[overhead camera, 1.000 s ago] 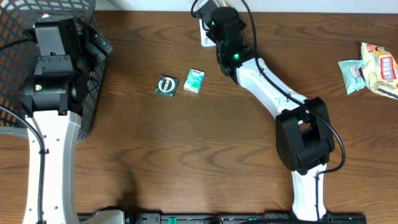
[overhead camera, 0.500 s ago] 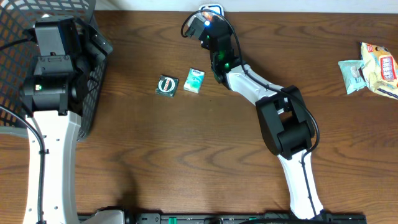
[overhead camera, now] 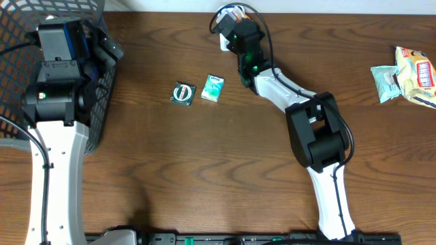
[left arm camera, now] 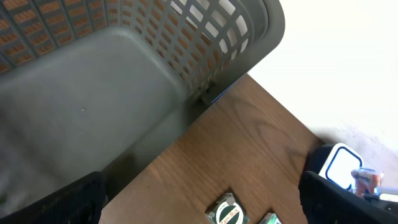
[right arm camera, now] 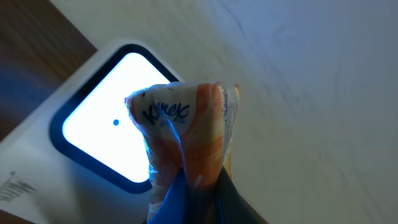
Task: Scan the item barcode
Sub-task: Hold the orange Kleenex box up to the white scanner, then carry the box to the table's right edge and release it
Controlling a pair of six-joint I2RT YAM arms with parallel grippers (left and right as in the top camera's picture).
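Observation:
My right gripper (right arm camera: 200, 202) is shut on an orange plastic-wrapped packet (right arm camera: 186, 127), the item, held upright in front of the scanner's lit white window (right arm camera: 102, 146) with its dark blue rim. From overhead the right gripper (overhead camera: 234, 26) is at the table's far edge, and the packet (overhead camera: 235, 11) pokes out past it, over the white scanner (overhead camera: 223, 43). My left gripper (left arm camera: 202, 204) is open and holds nothing; it hangs by the basket, its dark fingertips (left arm camera: 71, 199) at the frame's lower corners. The left wrist view also catches the scanner (left arm camera: 337, 165) and the packet (left arm camera: 367, 178).
A dark mesh basket (overhead camera: 17, 24) fills the far left corner, under the left arm. A green box with a round logo (overhead camera: 182, 93) and a teal pack (overhead camera: 213, 88) lie mid-table. Two snack bags (overhead camera: 414, 73) lie at the far right edge.
The right arm swung the packet left along the far edge, then slightly back, with its elbow drawn in toward the centre. The left arm has not moved.

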